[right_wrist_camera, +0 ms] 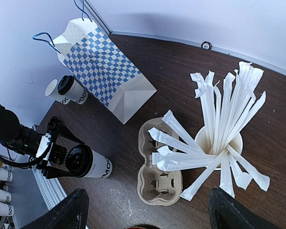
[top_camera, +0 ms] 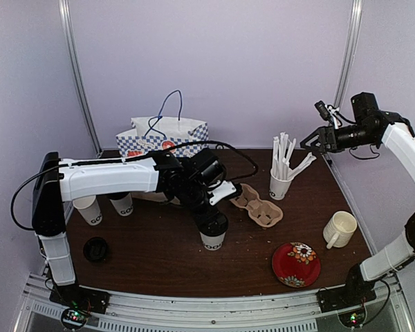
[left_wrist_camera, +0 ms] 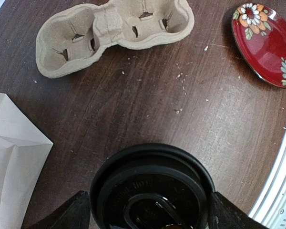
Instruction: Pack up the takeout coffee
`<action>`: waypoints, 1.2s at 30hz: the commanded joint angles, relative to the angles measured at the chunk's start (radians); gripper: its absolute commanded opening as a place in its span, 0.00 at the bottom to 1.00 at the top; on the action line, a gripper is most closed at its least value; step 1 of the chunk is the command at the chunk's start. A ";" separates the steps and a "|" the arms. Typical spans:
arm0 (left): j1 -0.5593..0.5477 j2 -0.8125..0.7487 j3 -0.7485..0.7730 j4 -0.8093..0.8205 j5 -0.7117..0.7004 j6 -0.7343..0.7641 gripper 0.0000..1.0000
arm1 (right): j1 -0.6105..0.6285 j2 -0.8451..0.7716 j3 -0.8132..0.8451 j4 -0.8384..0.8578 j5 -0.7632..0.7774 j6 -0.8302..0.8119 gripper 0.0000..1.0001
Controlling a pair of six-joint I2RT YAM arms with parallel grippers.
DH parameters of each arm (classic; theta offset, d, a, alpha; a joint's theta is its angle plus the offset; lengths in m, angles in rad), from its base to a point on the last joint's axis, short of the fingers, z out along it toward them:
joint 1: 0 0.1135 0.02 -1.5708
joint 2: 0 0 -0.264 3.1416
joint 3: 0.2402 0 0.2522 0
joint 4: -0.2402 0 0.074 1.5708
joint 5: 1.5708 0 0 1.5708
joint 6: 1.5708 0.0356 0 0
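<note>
Top external view, from the front edge back: a loose black lid (top_camera: 95, 249) lies near the left arm's base, and a red flowered plate (top_camera: 296, 264) sits to the right. Just behind them, mid-table, a lidded cup (top_camera: 212, 241) stands upright on the dark table (top_camera: 159, 263) with the left gripper (top_camera: 211, 225) down over it. The left wrist view shows its fingers (left_wrist_camera: 69, 214) on either side of the cup's black lid, right against the rim. Whether they press or only touch cannot be told. A cream mug (top_camera: 340, 229) stands off to the right, and a cardboard cup carrier (top_camera: 256, 205) lies empty just beyond the cup. Further back at the left edge, two more cups (top_camera: 90, 209) stand side by side, one lidded and one not. A cup of white sticks (top_camera: 282, 181) stands behind the carrier, and a blue-checked paper bag (top_camera: 169, 135) is at the back. The right gripper (right_wrist_camera: 150, 210) hangs in the air above the sticks — jaws wide apart, nothing between them.
</note>
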 commanded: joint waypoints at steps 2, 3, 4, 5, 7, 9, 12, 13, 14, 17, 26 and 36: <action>0.007 0.012 0.021 -0.010 -0.007 -0.012 0.87 | -0.003 -0.004 -0.014 0.018 -0.017 0.005 0.90; 0.007 0.012 0.021 -0.010 -0.007 -0.013 0.87 | -0.002 -0.005 -0.017 0.018 -0.018 0.006 0.90; 0.007 0.012 0.021 -0.010 -0.007 -0.014 0.87 | -0.004 -0.005 -0.017 0.019 -0.018 0.005 0.90; 0.007 0.013 0.019 -0.011 -0.007 -0.015 0.86 | -0.003 -0.005 -0.018 0.020 -0.017 0.005 0.90; 0.007 0.013 0.019 -0.011 -0.007 -0.015 0.87 | -0.002 -0.006 -0.021 0.023 -0.018 0.004 0.90; 0.007 0.009 0.020 -0.010 -0.007 -0.015 0.89 | -0.003 -0.007 -0.024 0.025 -0.020 0.004 0.90; 0.007 -0.025 0.019 0.008 0.016 -0.024 0.94 | -0.003 -0.009 -0.024 0.023 -0.019 -0.004 0.90; 0.008 -0.047 0.015 0.021 0.032 -0.025 0.96 | -0.002 -0.011 -0.024 0.023 -0.018 -0.007 0.90; 0.007 -0.073 0.016 0.033 0.045 -0.027 0.97 | -0.002 -0.012 -0.019 0.021 -0.019 -0.012 0.91; 0.007 -0.155 0.028 0.048 0.060 -0.028 0.98 | 0.002 -0.011 0.003 0.008 -0.021 -0.035 0.92; 0.123 -0.360 -0.025 0.044 -0.108 -0.116 0.97 | 0.361 0.037 0.066 -0.114 0.241 -0.281 1.00; 0.276 -0.533 -0.272 0.163 -0.170 -0.315 0.97 | 0.712 0.197 0.123 -0.118 0.424 -0.411 0.99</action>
